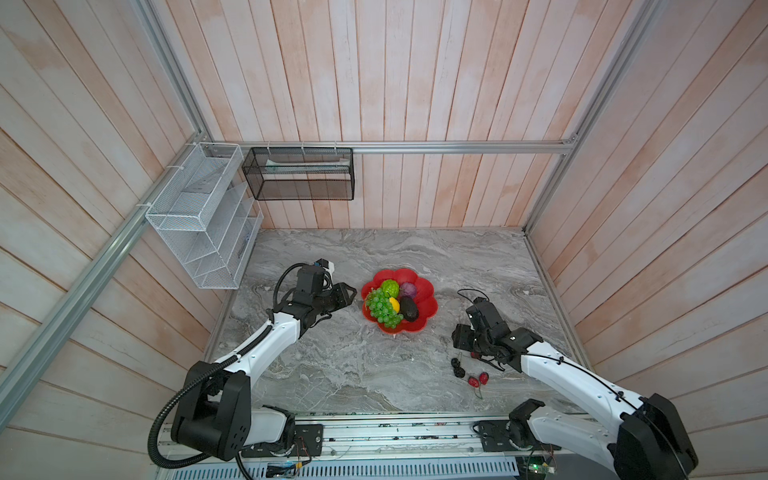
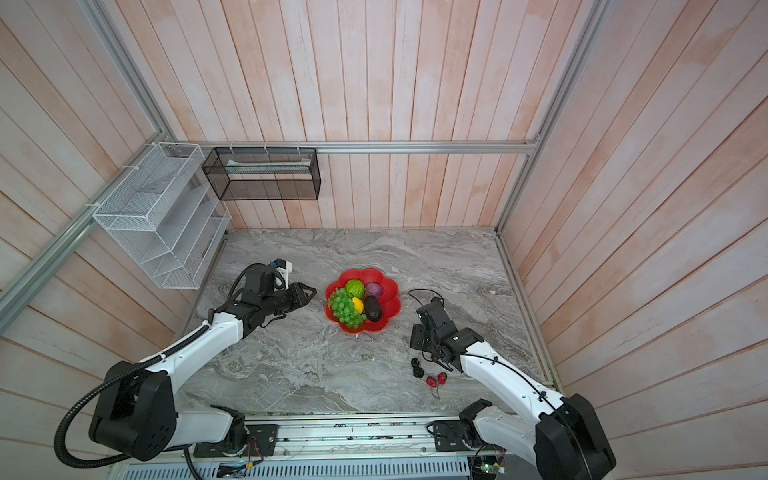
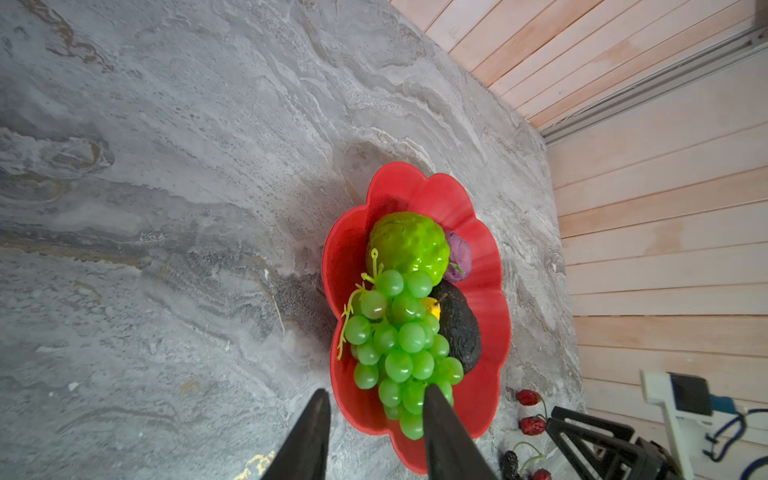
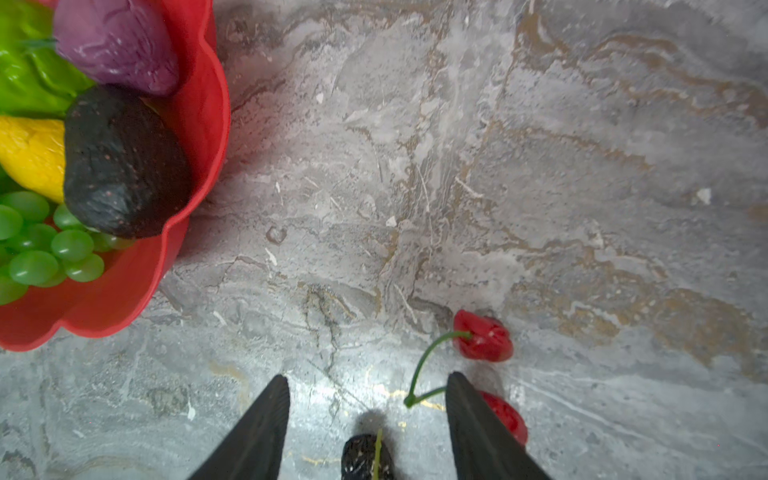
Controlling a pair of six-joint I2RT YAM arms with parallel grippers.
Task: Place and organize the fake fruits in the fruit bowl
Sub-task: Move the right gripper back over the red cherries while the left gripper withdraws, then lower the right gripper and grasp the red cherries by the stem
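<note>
inspected: the fruit bowl (image 1: 428,291) and what lies outside it. inside the fruit bowl are found the grape bunch (image 1: 382,309), the lime-green ball (image 1: 390,288), the purple ball (image 1: 408,289), the lemon (image 1: 394,305) and the avocado (image 1: 409,309). three stemmed pairs are not yet in it: one black and two red. all lie on the table (image 1: 332,365), apart from the bowl's rim, on the right arm's side and toward the robot's base.

the right gripper (image 4: 368,376) is found above them, jaws set wide, nothing held. in the right wrist view one black berry is seen between the two fingers, back from their tips. one red pair lies just outside one finger, its stems meeting in a v between the jaws. this red pair is judged the nearer catch, and the jaws are judged to need drawing back slightly before closing.

the left gripper (image 1: 353,293) is held just beside the bowl's opposite rim, jaws partly apart and empty, much farther from the berries.
</note>
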